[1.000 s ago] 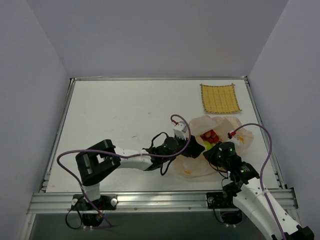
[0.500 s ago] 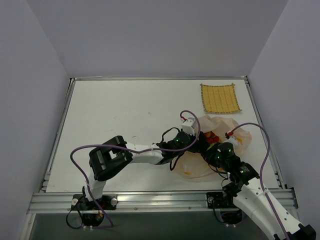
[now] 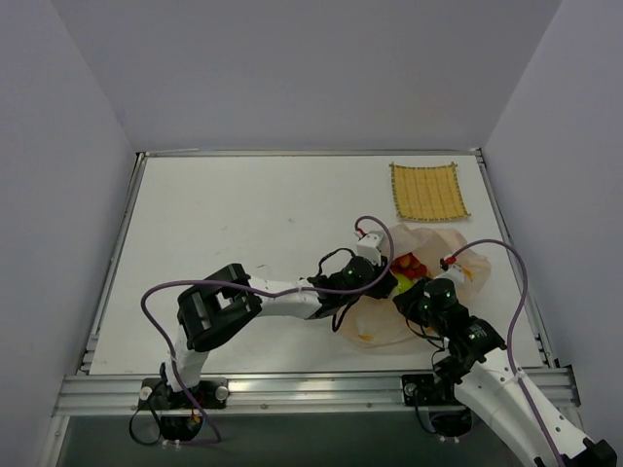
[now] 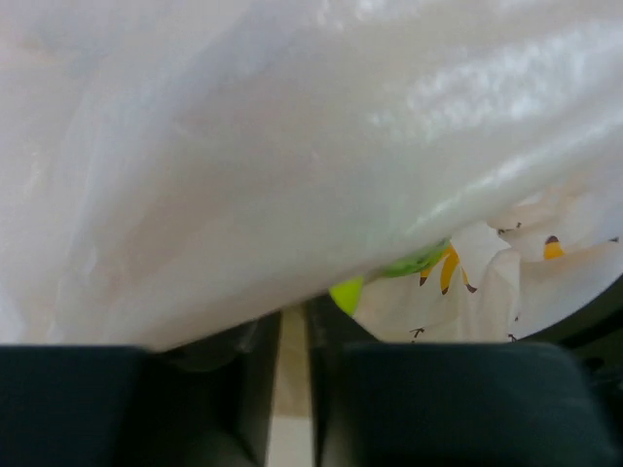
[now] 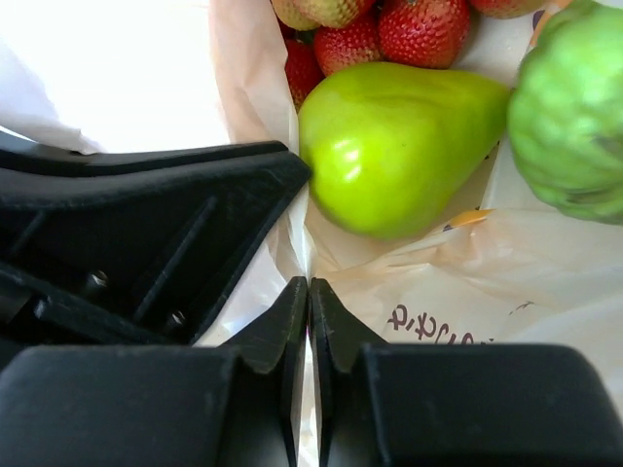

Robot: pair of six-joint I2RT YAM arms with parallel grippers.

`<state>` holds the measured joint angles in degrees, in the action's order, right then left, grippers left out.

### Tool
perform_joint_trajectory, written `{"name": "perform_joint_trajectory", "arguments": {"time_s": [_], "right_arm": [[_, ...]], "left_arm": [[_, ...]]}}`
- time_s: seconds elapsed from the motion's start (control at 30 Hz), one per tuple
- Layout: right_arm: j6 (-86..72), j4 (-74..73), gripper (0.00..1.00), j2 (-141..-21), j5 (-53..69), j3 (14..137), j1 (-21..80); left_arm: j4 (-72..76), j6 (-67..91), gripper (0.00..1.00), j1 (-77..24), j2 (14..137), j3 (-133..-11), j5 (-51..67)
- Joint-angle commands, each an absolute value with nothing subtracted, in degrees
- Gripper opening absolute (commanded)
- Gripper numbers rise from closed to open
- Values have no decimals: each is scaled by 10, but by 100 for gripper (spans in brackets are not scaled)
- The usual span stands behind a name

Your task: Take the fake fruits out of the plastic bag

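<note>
The plastic bag (image 3: 382, 327) lies crumpled at the right of the table, its mouth open. Inside it show a green pear (image 5: 399, 146), red strawberries (image 5: 409, 29) and a bumpy green fruit (image 5: 574, 107); in the top view the fake fruits (image 3: 409, 267) appear as red and yellow-green spots. My right gripper (image 5: 310, 292) is shut on a fold of the bag's film just below the pear. My left gripper (image 4: 294, 326) sits at the bag's mouth with its jaws drawn almost together on the film, which drapes over them. A sliver of yellow-green fruit (image 4: 347, 293) peeks out past its tips.
A yellow woven mat (image 3: 428, 191) lies at the back right, beyond the bag. The left arm stretches across the table's middle to the bag. Both grippers crowd the bag's near side, and the left gripper's black finger (image 5: 146, 224) fills the left of the right wrist view.
The left arm has pushed further right into the bag's mouth and its jaws have closed from wide open. The right gripper has kept its hold on the bag.
</note>
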<state>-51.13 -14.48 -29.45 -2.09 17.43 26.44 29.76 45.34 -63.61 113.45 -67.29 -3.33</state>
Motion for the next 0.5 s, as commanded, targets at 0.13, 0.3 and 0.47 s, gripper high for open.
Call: {"name": "perform_joint_trajectory", "arguments": {"time_s": [0.13, 0.3, 0.47], "right_arm": [[-494, -161, 27, -317, -74, 211, 272], [-493, -159, 49, -345, -130, 234, 272], [-497, -137, 54, -393, -195, 243, 272]], "left_arm": [[298, 439, 2, -633, 1129, -674, -33], [318, 440, 2, -633, 1127, -643, -33], [359, 447, 2, -633, 1123, -613, -29]]}}
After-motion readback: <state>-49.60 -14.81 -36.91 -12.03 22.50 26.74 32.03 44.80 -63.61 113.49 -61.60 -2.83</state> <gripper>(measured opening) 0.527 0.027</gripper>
